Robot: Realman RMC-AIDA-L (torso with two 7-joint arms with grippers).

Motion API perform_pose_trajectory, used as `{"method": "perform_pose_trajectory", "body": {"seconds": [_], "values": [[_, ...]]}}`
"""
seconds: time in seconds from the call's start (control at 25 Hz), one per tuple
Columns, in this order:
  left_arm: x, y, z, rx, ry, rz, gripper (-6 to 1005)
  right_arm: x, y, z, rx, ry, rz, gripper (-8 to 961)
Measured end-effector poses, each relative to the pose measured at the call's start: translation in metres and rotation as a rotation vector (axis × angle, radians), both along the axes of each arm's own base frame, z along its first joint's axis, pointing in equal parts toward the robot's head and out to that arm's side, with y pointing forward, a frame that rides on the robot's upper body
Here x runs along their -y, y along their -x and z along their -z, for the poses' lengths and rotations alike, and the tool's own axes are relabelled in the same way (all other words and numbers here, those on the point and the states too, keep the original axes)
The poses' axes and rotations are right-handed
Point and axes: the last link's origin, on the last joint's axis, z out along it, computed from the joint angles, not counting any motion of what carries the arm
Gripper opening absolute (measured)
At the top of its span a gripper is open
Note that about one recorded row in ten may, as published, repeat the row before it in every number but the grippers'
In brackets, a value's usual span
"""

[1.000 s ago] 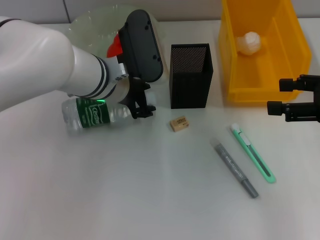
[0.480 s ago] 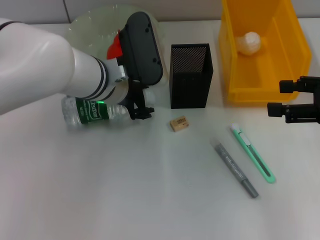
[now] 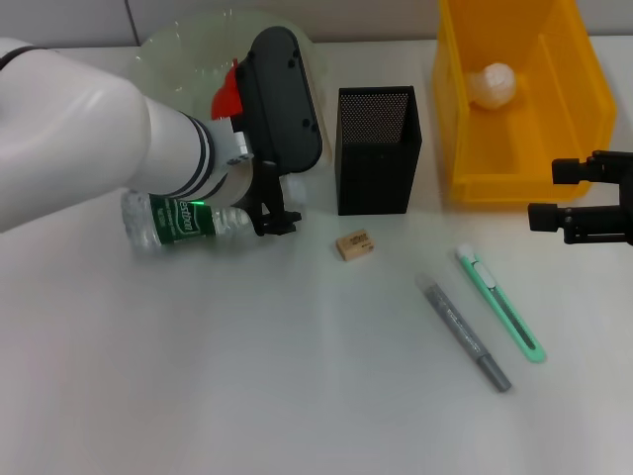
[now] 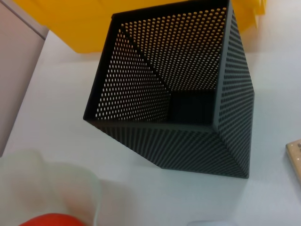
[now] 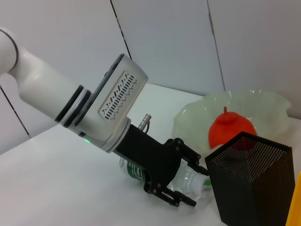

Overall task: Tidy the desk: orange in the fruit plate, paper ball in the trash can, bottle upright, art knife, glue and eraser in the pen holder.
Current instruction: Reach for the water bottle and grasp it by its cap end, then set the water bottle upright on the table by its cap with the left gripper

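Observation:
The bottle (image 3: 176,220) lies on its side at the left of the desk. My left gripper (image 3: 271,211) is partly open around its neck, seen also in the right wrist view, where the gripper (image 5: 182,181) straddles the clear bottle (image 5: 189,180). The orange (image 3: 226,95) sits in the translucent fruit plate (image 3: 183,51). The paper ball (image 3: 492,84) lies in the yellow trash can (image 3: 465,148). On the desk lie the eraser (image 3: 355,244), the grey glue stick (image 3: 467,334) and the green art knife (image 3: 499,302). The black mesh pen holder (image 3: 377,148) stands empty (image 4: 188,106). My right gripper (image 3: 546,193) hovers open at the right edge.
The left arm's white body (image 3: 89,129) covers the desk's back left. The pen holder stands close to the bottle's cap end, and the trash can (image 4: 94,28) is to the right of the holder.
The left gripper's fingers have opened slightly around the bottle's neck. Gripper and bottle have shifted slightly back and left, and the bottle's label has turned. The right arm is still.

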Motion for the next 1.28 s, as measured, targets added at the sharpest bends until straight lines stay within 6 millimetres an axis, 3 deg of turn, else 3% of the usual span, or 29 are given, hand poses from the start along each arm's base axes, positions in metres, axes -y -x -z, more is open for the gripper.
{"method": "perform_pose_trajectory", "body": {"seconds": [0.36,0.48,0.64,1.0,1.28], "values": [[0.001,0.0,0.002,-0.006,0.006,0.0,542,0.0,0.0,0.002,-0.007,0.009,0.003,831],[0.003,0.0,0.002,-0.006,0.008,0.002,443,0.0,0.0,0.002,-0.008,0.01,0.002,832],[0.008,-0.001,-0.003,0.033,-0.01,-0.002,444,-0.001,0.0,0.002,-0.008,0.008,0.001,832],[0.036,-0.005,-0.057,0.211,-0.146,-0.037,449,-0.006,0.006,0.002,-0.002,0.003,-0.034,832],[0.055,0.005,-0.099,0.421,-0.253,-0.153,468,-0.01,0.01,0.003,-0.003,0.006,-0.051,831]]}}
